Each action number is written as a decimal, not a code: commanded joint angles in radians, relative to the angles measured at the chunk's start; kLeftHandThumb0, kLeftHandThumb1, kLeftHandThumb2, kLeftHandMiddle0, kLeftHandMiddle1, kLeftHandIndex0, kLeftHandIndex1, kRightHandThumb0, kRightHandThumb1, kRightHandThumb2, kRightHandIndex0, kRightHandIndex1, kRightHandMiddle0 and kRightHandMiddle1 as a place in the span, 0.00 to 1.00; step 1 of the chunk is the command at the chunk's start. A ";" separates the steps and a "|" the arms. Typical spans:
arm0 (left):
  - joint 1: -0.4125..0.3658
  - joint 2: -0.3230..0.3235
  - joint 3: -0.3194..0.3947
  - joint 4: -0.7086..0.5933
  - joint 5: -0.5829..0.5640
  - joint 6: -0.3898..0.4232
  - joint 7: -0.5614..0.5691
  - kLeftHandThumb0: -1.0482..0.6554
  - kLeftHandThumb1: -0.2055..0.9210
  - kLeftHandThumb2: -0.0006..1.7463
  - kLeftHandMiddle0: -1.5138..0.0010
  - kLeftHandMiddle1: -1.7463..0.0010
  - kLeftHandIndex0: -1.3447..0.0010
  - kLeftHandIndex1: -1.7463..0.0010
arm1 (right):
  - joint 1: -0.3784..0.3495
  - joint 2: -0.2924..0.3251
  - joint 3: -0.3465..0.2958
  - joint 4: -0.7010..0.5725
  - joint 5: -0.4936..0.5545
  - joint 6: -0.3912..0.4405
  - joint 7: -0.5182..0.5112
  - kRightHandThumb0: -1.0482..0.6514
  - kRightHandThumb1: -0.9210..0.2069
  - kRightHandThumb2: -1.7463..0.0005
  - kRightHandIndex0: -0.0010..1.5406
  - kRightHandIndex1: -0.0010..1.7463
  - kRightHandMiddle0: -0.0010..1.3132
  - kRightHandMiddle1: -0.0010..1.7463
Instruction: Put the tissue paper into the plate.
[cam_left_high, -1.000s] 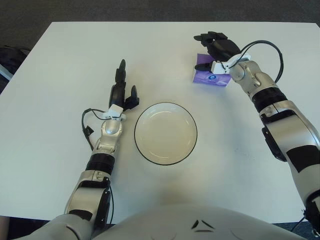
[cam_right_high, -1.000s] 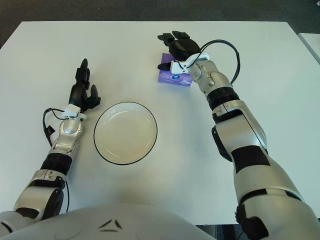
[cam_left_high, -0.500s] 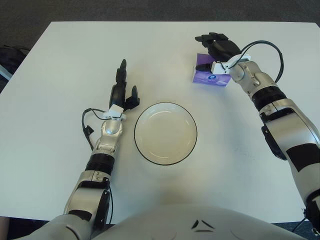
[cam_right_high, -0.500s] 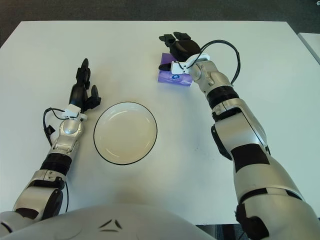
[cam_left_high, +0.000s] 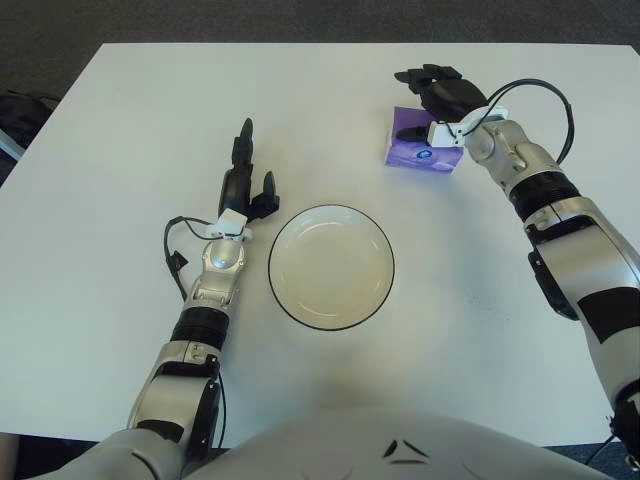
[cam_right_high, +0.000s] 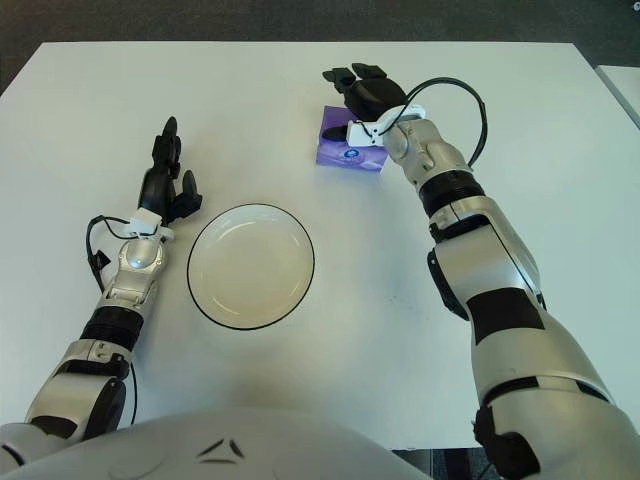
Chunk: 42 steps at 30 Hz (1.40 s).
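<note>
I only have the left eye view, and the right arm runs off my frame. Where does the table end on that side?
Observer: In the right eye view the table edge shows, well to the right of the right robot hand at the tissue pack.
Operator: Anything beyond that edge?
Observer: A pale surface sits across a dark gap and is cut off by the frame.

Bright, even light; soft shadows.
</note>
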 joint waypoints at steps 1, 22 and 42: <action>0.166 -0.032 -0.024 0.144 0.017 -0.006 0.001 0.12 1.00 0.52 0.92 1.00 1.00 0.89 | -0.011 -0.032 -0.013 -0.025 0.002 0.007 0.016 0.15 0.00 0.66 0.06 0.04 0.00 0.16; 0.152 -0.032 -0.015 0.172 0.005 -0.017 0.000 0.14 1.00 0.51 0.92 1.00 1.00 0.89 | 0.030 -0.093 -0.030 -0.114 -0.005 0.062 0.043 0.15 0.00 0.68 0.06 0.03 0.00 0.13; 0.148 -0.034 -0.017 0.177 0.013 -0.026 0.015 0.13 1.00 0.51 0.92 1.00 1.00 0.86 | 0.071 -0.118 -0.026 -0.179 -0.006 0.071 0.100 0.14 0.00 0.64 0.04 0.02 0.00 0.10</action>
